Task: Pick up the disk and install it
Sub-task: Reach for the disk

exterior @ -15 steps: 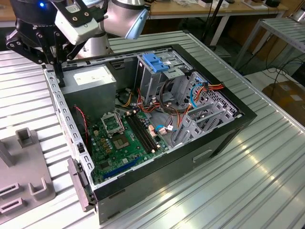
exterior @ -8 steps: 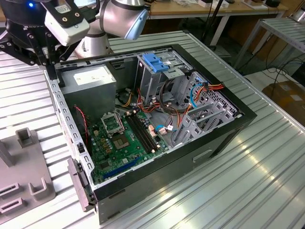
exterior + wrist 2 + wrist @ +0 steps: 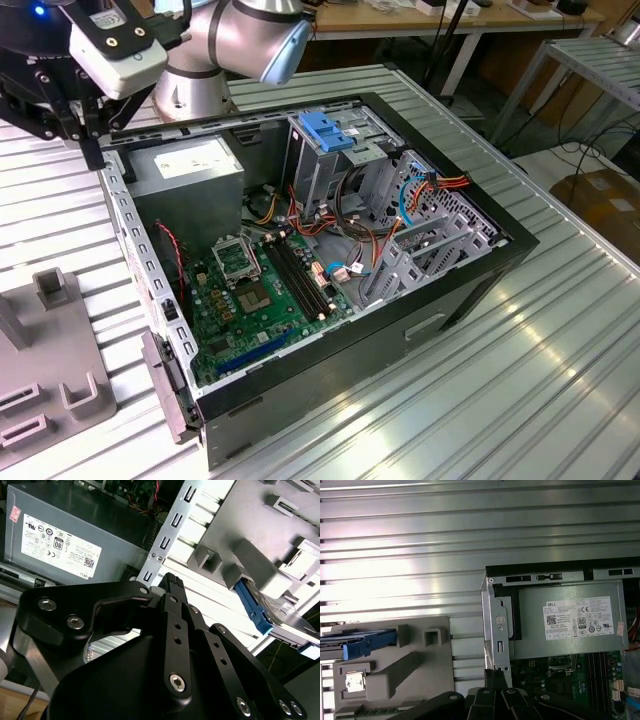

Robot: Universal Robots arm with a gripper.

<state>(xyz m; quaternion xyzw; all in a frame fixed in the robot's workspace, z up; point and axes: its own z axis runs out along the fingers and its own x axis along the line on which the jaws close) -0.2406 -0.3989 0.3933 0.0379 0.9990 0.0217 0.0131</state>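
Nearest, at the exterior view's left, a grey fixture (image 3: 50, 365) of blocks and slots lies on the ribbed metal table (image 3: 500, 390). The picture's edge cuts off its near and left parts. The disk (image 3: 367, 642) lies flat in this fixture with its blue-framed end turned toward the computer case (image 3: 450, 295). The first wrist view cuts off the rest of it, and in the second wrist view a fixture block hides part of it. A bare strip of table separates the fixture from the case.

The case lies open on its side, with bare table running along its near side and at the exterior view's right. Inside, the motherboard (image 3: 255, 290) is nearest and the power supply (image 3: 190, 165) lies farther back. The drive cage (image 3: 320, 150) with its blue latch stands to the exterior view's right of the supply. Cables (image 3: 400, 200) tangle beside the cage and hide the case floor there.

Farthest, the gripper (image 3: 85, 130) hangs over the case's far corner at the exterior view's left, beside the power supply and well apart from the disk. It is shut, at the end of the arm (image 3: 240, 40) and its black linkage.
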